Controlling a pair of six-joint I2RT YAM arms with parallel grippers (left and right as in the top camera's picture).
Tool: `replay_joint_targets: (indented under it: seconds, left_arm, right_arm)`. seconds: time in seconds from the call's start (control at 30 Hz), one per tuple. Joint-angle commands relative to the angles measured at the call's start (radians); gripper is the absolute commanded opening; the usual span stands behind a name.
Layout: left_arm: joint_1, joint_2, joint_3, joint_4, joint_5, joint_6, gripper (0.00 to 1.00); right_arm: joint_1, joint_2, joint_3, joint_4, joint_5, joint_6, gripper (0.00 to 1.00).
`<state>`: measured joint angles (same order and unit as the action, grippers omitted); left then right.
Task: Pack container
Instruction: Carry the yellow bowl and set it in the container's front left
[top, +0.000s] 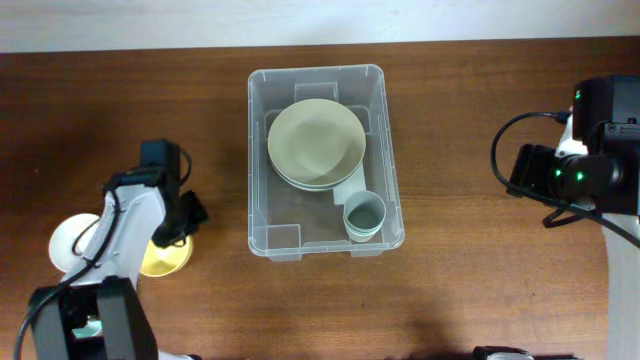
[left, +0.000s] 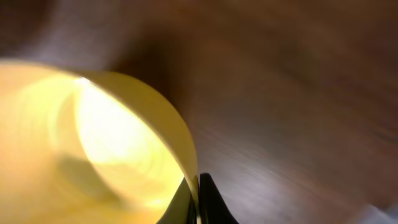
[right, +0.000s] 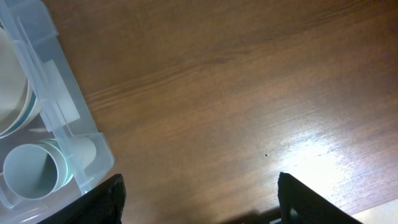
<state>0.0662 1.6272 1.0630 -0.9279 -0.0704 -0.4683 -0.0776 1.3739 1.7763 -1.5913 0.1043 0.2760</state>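
The clear container (top: 256, 160) stands mid-table. It holds a stack of pale green bowls (top: 316, 140) and nested pale blue cups (top: 364, 214). At the left, my left gripper (top: 181, 231) is shut on the rim of a yellow bowl (top: 165, 260). In the left wrist view the bowl's thin yellow wall (left: 124, 137) is pinched between the two dark fingers of the left gripper (left: 199, 202). My right gripper (right: 199, 190) hangs open over bare table to the right of the container's corner (right: 93, 134), with nothing between its fingers. The cups (right: 28, 171) show inside that corner.
A white bowl (top: 70, 240) sits on the table just left of the yellow one, partly under the left arm. The right arm's body (top: 585, 170) is at the table's right edge. Brown wood lies between the container and each arm.
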Motion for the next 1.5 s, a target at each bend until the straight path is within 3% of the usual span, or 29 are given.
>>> replay_joint_targets:
  seconds: [0.0, 0.27, 0.53, 0.63, 1.07, 1.1, 1.17, 1.23, 1.47]
  left_arm:
    - [-0.073, -0.092, 0.189, -0.099, 0.022, 0.014, 0.01]
    - [-0.309, -0.186, 0.433, -0.237, 0.022, 0.014, 0.01]
    - [-0.668, -0.143, 0.448, -0.21, 0.008, 0.015, 0.01]
    - [-0.745, -0.085, 0.448, -0.209, -0.019, 0.011, 0.01]
    - [-0.764, 0.144, 0.448, -0.202, 0.026, -0.017, 0.01]
    - [-0.764, 0.144, 0.448, -0.201, 0.026, -0.017, 0.04]
    - [-0.764, 0.144, 0.448, -0.199, 0.026, -0.016, 0.24]
    - [-0.763, 0.143, 0.459, -0.203, 0.026, -0.016, 0.3]
    - [-0.679, 0.093, 0.643, -0.325, -0.035, -0.016, 0.34]
  right_arm:
    - [0.005, 0.003, -0.006, 0.001, 0.005, -0.006, 0.74]
    - [0.005, 0.003, -0.006, 0.001, 0.005, -0.006, 0.74]
    - [0.005, 0.003, -0.006, 0.001, 0.004, -0.006, 0.74]
    - [0.005, 0.003, -0.006, 0.001, 0.004, -0.006, 0.74]
    - [0.005, 0.003, -0.006, 0.0, 0.005, -0.006, 0.74]
    - [0.005, 0.003, -0.006, 0.0, 0.005, -0.006, 0.74]
    - [0.005, 0.003, -0.006, 0.0, 0.005, -0.006, 0.74]
    - [0.005, 0.003, -0.006, 0.0, 0.005, -0.006, 0.74]
    - [0.005, 0.003, -0.006, -0.003, 0.005, -0.006, 0.74]
